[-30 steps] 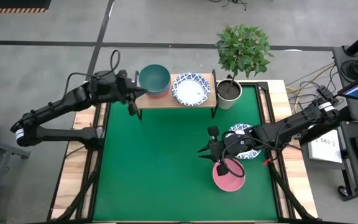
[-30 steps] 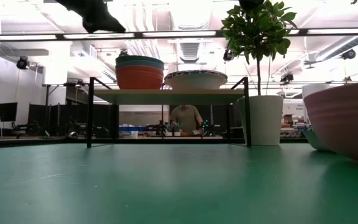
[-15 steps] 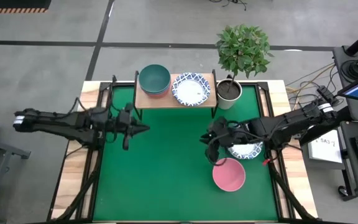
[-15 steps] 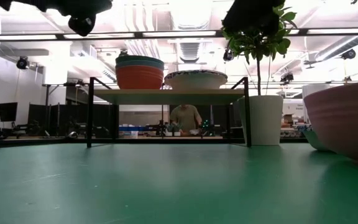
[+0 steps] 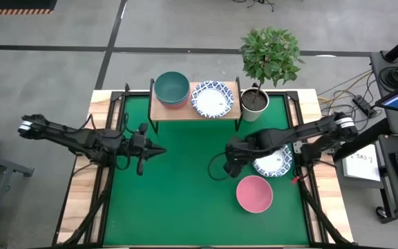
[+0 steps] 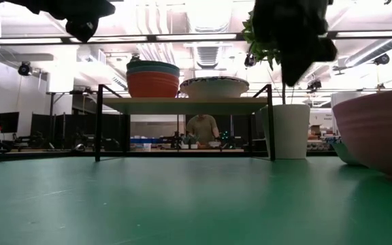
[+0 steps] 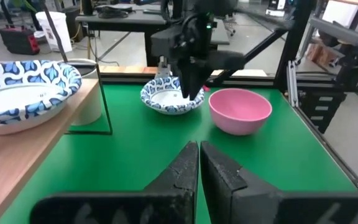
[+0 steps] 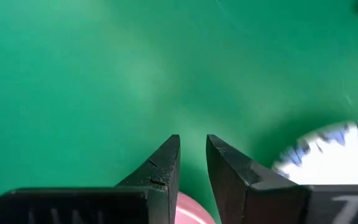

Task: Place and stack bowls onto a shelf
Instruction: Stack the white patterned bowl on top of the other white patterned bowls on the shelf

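On the wooden shelf point(image 5: 185, 111) at the far edge stands a stack of bowls with a teal one on top point(image 5: 171, 88), and beside it a blue-patterned white bowl point(image 5: 212, 99). A pink bowl point(image 5: 254, 194) and another patterned bowl point(image 5: 276, 163) sit on the green table at the right. My right gripper point(image 8: 192, 142) points down over bare table just left of these two bowls, its fingers a little apart with nothing between them. My left gripper point(image 7: 199, 146) hovers shut and empty over the table's left part, pointing toward the right.
A white pot with a green plant point(image 5: 254, 102) stands against the shelf's right end. The middle and near part of the green table point(image 5: 178, 200) is bare. A person shows in the room behind the shelf point(image 6: 203, 128).
My left gripper has swung away from the shelf's left end toward the table's near edge and sunk, staying shut. My right gripper has drifted from over the pink bowl toward the table's far edge and sunk, rolling and tipping until it points down. The bowls have kept their places.
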Controlling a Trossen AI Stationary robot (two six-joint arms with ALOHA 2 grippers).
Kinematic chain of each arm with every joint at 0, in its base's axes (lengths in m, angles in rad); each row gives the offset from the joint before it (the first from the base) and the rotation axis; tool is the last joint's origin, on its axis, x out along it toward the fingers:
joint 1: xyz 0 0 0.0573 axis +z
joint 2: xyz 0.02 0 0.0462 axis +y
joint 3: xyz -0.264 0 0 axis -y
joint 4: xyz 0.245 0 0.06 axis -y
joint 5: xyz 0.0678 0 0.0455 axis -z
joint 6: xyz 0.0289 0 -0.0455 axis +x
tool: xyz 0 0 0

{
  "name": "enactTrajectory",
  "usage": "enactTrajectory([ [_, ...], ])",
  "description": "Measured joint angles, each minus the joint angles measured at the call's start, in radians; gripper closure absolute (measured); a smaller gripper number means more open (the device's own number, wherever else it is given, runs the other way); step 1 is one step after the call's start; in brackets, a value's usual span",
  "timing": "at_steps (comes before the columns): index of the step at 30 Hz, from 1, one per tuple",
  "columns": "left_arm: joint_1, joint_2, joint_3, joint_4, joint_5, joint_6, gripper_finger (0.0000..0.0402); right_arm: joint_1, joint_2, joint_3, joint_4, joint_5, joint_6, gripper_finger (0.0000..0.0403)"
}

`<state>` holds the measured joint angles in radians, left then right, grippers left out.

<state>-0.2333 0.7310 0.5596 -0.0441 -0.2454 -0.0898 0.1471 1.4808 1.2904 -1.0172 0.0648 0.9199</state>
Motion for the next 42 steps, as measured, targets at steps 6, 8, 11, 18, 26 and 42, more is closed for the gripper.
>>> enactTrajectory([
  [6, 0.0, 0.015, -0.009, -0.009, 0.0, -0.002, 0.0401, -0.051, 0.088, -0.001, -0.182, -0.079, 0.06, 0.0335],
  [8, 0.0, 0.016, -0.009, -0.011, 0.0, -0.003, 0.0401, -0.063, 0.118, -0.002, -0.231, -0.1, 0.067, 0.0335],
  [11, 0.0, 0.015, -0.009, -0.016, 0.0, -0.005, 0.0401, -0.072, 0.154, -0.002, -0.257, -0.116, 0.069, 0.0335],
  [18, 0.0, 0.02, -0.009, -0.034, 0.0, -0.005, 0.0401, -0.072, 0.237, -0.002, -0.265, -0.114, 0.06, 0.0335],
  [26, 0.0, 0.021, -0.009, -0.034, 0.0, -0.005, 0.0402, -0.072, 0.255, -0.003, -0.297, -0.075, 0.076, 0.0335],
  [42, 0.0, 0.026, -0.009, -0.031, 0.0, -0.005, 0.0402, -0.071, 0.255, -0.033, -0.3, 0.011, 0.081, 0.0335],
])
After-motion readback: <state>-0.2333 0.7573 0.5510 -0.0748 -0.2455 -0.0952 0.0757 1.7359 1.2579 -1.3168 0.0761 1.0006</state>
